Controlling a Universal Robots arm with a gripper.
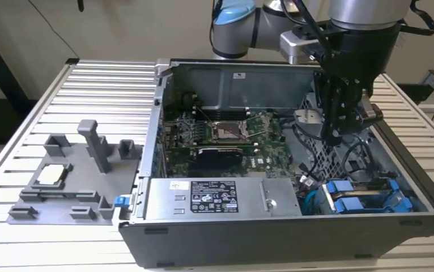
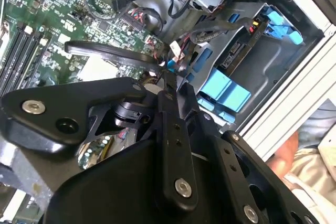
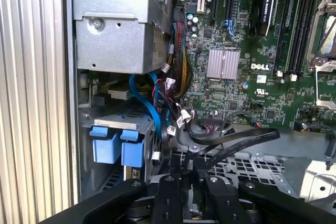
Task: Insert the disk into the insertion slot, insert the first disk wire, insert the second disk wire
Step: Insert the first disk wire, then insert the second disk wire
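Blue frame clips show the disk (image 1: 368, 195) sitting in its slot (hard, heavy, grab its edges); claw (image 1: 330, 137) pinched together above.

1. In the exterior view the arm comes down from the top right of the frame, its silver and blue joints at the upper edge.
2. The black wrist points straight down.
3. The gripper (image 1: 334, 133) hangs right of centre, long dark fingers (image 1: 329, 113) drawn close together.
4. In the second wrist view the fingers (image 2: 170, 85) meet near centre frame.
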